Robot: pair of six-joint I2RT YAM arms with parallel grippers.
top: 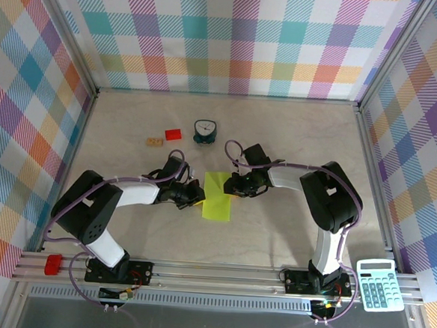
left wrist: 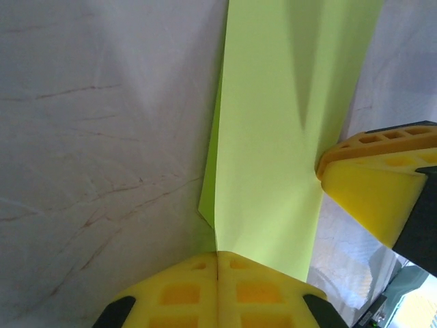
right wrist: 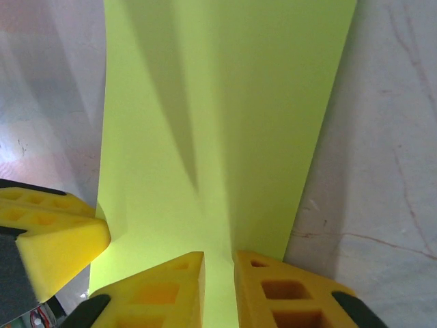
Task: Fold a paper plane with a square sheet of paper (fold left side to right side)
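Lime paper [top: 217, 198], seemingly unmarked, left hand [left wrist: 217, 263] pinching

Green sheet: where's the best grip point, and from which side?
Likely the left edge of the square sheet of paper, approached low from the left. It lies thin and flat on the table, so only an edge offers a pinch, and there the layers lift slightly. The left gripper is shut on that edge.

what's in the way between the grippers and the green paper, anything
Nothing visible. The left gripper is shut on the paper at its edge, and the right gripper has its jaws slightly apart over the paper just inside the opposite edge. The clock and red block sit farther back, apart from the paper.
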